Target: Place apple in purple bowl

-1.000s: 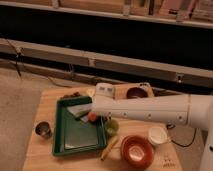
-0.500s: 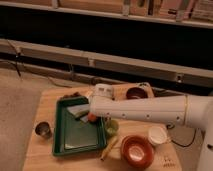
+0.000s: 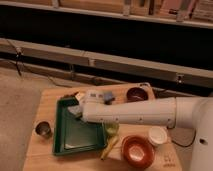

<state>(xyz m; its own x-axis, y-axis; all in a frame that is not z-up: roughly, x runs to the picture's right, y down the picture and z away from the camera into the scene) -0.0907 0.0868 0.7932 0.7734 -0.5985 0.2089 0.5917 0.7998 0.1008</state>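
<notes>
- My gripper (image 3: 77, 111) hangs over the green tray (image 3: 67, 142), left of the table's middle. The jaws are spread wide, with nothing visibly between them.
- I cannot make out the apple. My wrist may be hiding it.
- The purple bowl (image 3: 136, 94) sits at the far side, right of the tray and well apart from my gripper, showing only its dark inside. I judge that the grasp, the carry and the drop are all left to do.
- Everything stands on a wooden table (image 3: 35, 155), with grey floor (image 3: 20, 100) to the left and dark shelving (image 3: 105, 35) along the far side.
</notes>
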